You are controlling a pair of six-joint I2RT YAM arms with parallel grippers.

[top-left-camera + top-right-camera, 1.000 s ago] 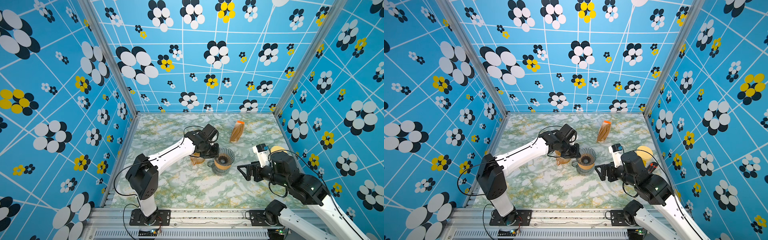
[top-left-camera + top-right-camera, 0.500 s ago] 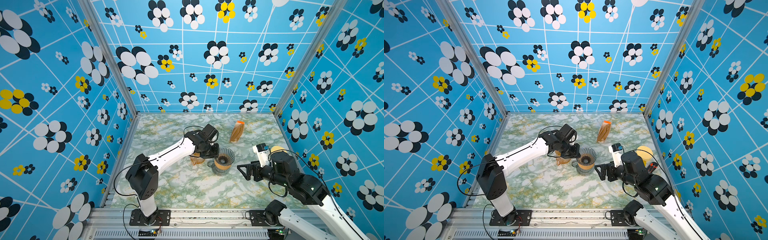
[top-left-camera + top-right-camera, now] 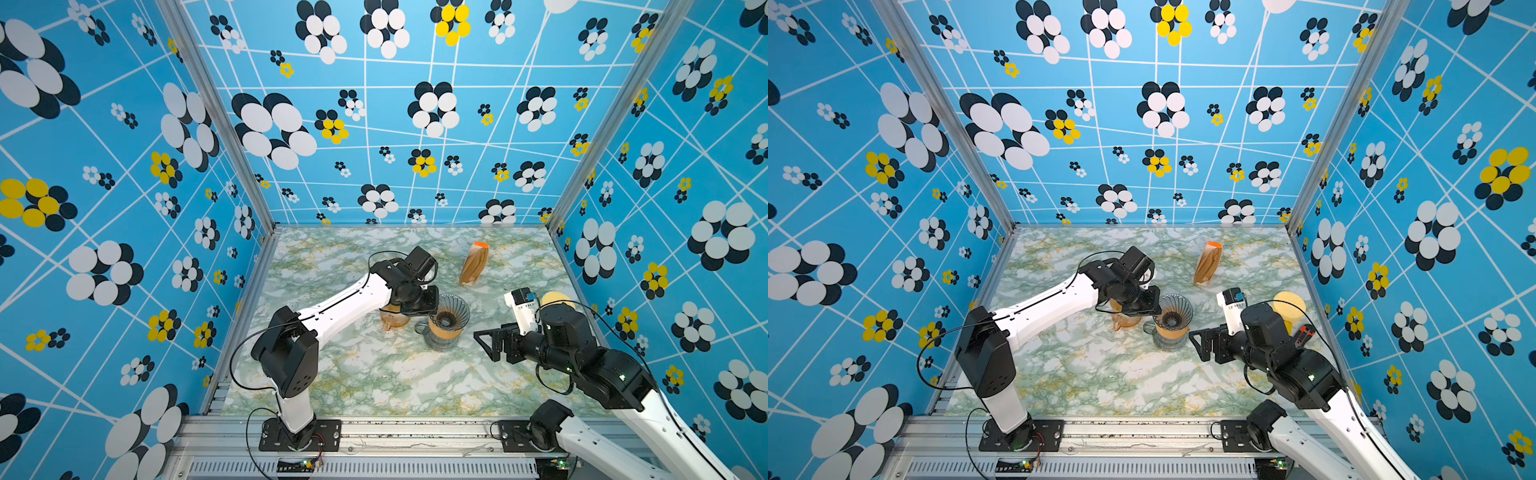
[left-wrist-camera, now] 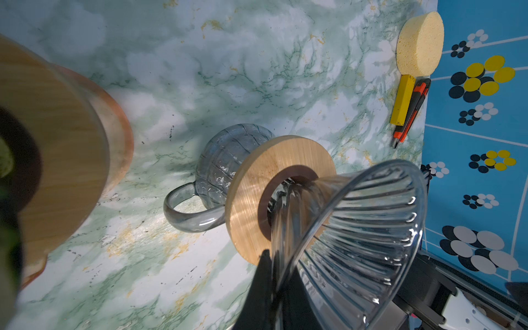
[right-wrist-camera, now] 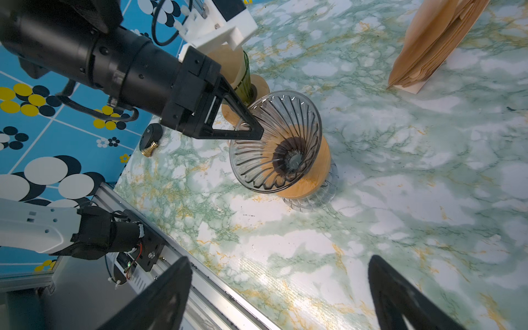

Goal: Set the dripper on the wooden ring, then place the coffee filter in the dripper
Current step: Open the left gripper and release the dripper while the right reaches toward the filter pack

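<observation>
Here, left claw (image 5: 255, 132) clamps the ribbed glass dripper (image 5: 275, 151) rim; right claw (image 5: 278, 260) gapes wide.

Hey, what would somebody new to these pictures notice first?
The loud blue flower-print walls boxing in a marbled table. At its middle, the left gripper pinches the rim of a ribbed glass dripper sitting on a glass mug, while the right gripper hangs open beside it; a brown filter pack stands behind.

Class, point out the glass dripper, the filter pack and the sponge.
glass dripper (image 5: 265, 160), right wrist view, ribbed wall
filter pack (image 3: 473, 266), a top view, its middle
sponge (image 4: 415, 43), left wrist view, round face
</observation>
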